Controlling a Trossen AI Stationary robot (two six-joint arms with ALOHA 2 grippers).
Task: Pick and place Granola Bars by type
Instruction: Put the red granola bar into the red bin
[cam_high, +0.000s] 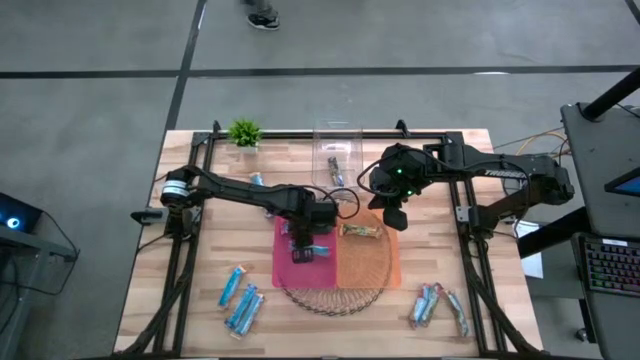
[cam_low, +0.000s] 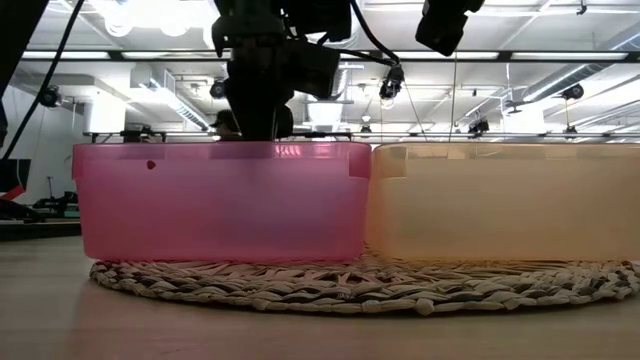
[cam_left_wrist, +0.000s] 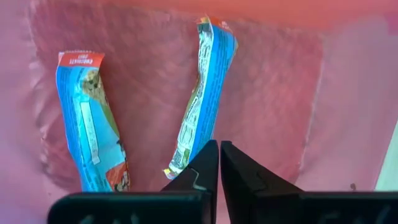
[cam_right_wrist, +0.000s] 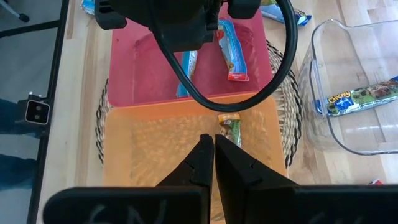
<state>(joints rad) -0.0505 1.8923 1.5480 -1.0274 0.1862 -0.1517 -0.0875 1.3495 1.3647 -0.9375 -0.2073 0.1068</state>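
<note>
Left gripper (cam_left_wrist: 217, 163) hangs over the pink bin (cam_high: 283, 262), jaws together and empty, two blue bars (cam_left_wrist: 87, 121) sorted inside, while right gripper (cam_right_wrist: 213, 157), jaws together, probably waits over the orange bin (cam_right_wrist: 143, 140).

A lab or workshop hall: ceiling strip lights (cam_low: 540, 55), grey concrete floor (cam_high: 90, 100), keyboard (cam_high: 612, 268) beside the rig.

Overhead camera looks straight down, taking in the whole table (cam_high: 200, 290) from well up. Low camera sits at tabletop height, very close to the pink bin (cam_low: 220, 200) at frame left and the orange bin (cam_low: 505, 200) at right, facing the room behind. Left wrist camera peers down close into the pink bin, two blue bars (cam_left_wrist: 90, 118) filling the frame. Right wrist camera hangs higher, catching both bins, the mat (cam_right_wrist: 102, 118) and the clear bin (cam_right_wrist: 329, 124) at right.
</note>
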